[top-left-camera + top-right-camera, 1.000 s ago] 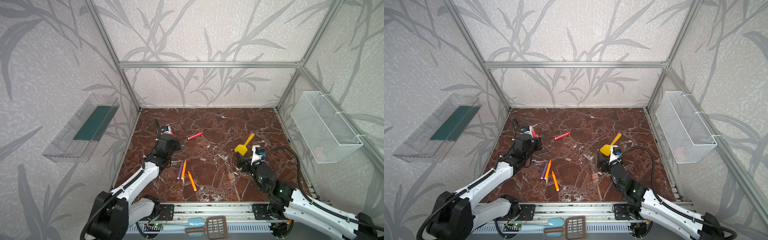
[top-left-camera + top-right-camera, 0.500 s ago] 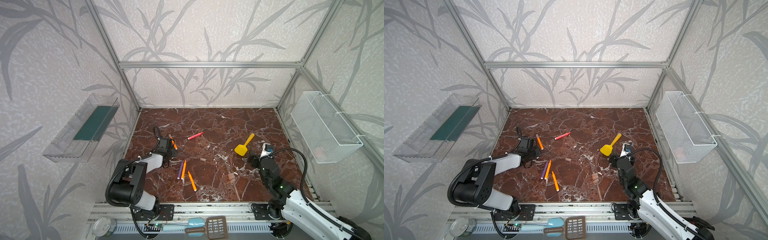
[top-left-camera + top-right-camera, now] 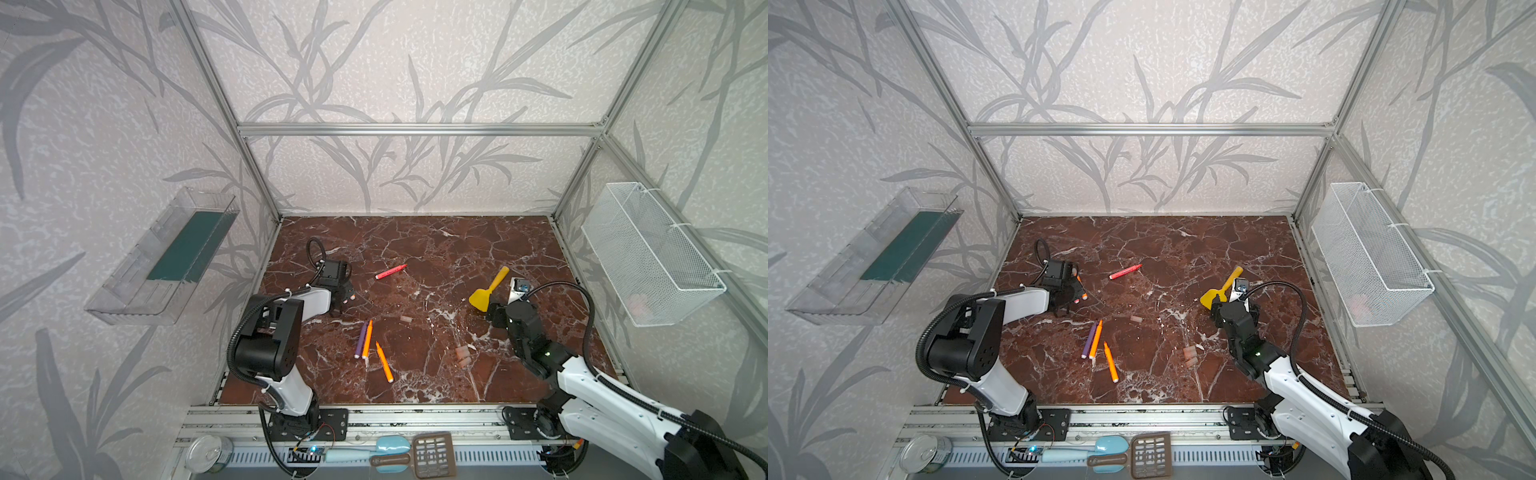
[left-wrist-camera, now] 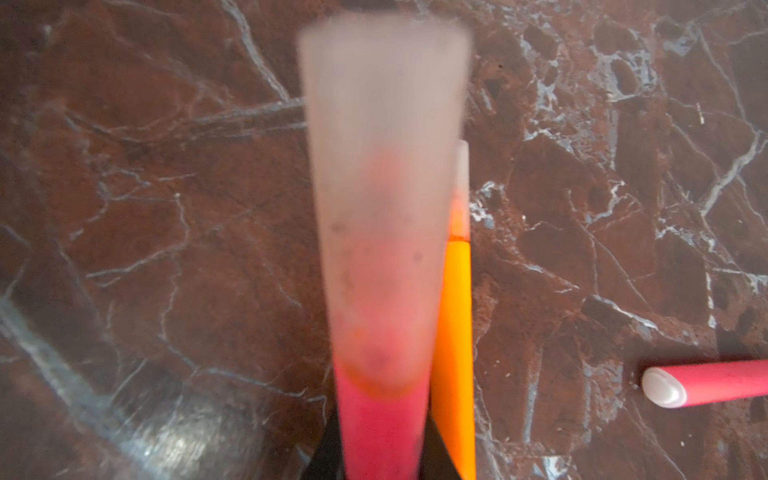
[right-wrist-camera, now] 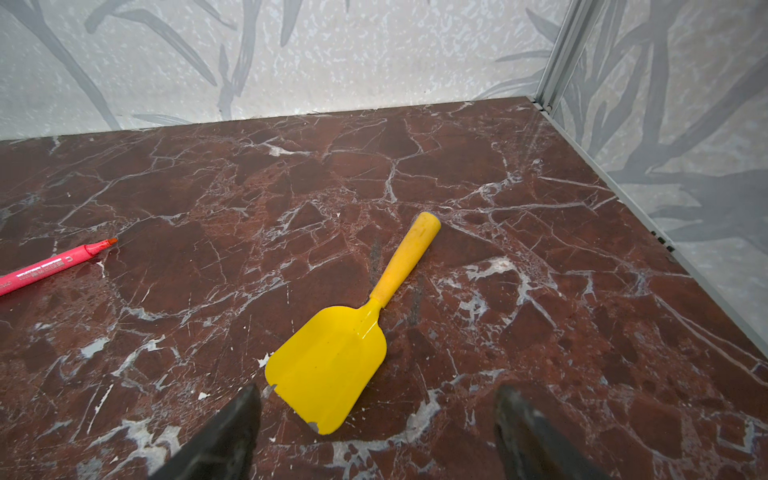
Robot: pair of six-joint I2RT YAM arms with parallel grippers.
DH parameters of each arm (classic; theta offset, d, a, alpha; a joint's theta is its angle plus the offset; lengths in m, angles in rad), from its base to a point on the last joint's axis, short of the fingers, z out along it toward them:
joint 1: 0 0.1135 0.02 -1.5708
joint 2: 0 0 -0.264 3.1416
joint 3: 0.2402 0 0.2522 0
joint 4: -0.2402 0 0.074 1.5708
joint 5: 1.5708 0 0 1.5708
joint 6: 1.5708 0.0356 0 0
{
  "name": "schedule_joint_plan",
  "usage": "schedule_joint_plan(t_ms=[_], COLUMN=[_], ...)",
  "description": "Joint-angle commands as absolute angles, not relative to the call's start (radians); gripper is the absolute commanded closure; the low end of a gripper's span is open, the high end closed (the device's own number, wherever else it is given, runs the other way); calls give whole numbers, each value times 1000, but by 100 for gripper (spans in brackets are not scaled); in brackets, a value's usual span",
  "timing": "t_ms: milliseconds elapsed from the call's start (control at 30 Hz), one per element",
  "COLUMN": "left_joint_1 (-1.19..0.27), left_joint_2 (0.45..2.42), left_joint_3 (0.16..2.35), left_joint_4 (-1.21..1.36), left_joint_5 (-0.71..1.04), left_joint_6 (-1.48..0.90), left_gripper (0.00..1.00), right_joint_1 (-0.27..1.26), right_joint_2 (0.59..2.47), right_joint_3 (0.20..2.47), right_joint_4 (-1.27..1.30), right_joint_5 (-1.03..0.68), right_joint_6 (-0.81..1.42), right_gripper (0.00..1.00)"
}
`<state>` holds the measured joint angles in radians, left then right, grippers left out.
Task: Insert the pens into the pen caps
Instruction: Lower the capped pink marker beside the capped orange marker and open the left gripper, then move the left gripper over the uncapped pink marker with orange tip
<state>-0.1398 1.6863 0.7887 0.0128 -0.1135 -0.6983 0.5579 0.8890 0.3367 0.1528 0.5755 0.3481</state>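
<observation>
Pen (image 4: 380,411) juts out, clamped in left tool (image 4: 382,440).

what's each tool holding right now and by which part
Left tool grips the red-pink pen by its barrel, capped end sticking out. Right tool is open, holding nothing.

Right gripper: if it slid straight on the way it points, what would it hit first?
Probably the yellow spatula: its blade lies just ahead of the right gripper, between the open jaws, though depth is unclear.
</observation>
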Motion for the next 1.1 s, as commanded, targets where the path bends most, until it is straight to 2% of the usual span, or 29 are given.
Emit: schedule_joint_plan(t_ms=[0,133,300,533,767,900,1067], left_joint_1=[-134,-135,-135,-137,-226,-337,-357], left_joint_2=[1660,1654,1621,1460,1341,1362,1479], left_joint_3=[812,837,851,839,821,804,907], left_joint_4=[-61,-84,-109,-161,-135,17,21], left_joint_5=[-156,-152,-133,-111,-30,-21,110], left_joint_6=[-720,-700,-680,-605,-460,-350,-277], left_gripper=[76,67,62,56,43,35,31], right_joint_1=[557,555,555,556,556,557,557], right_joint_2=[858,840,828,829,829,813,822], right_joint_3=[323,312,306,307,309,309,304], right_joint_4=[179,183,187,180,175,157,178], right_joint_5=[586,585,586,582,574,566,573], right_joint_6=[353,353,353,354,356,360,356], right_gripper=[14,14,14,14,14,14,14])
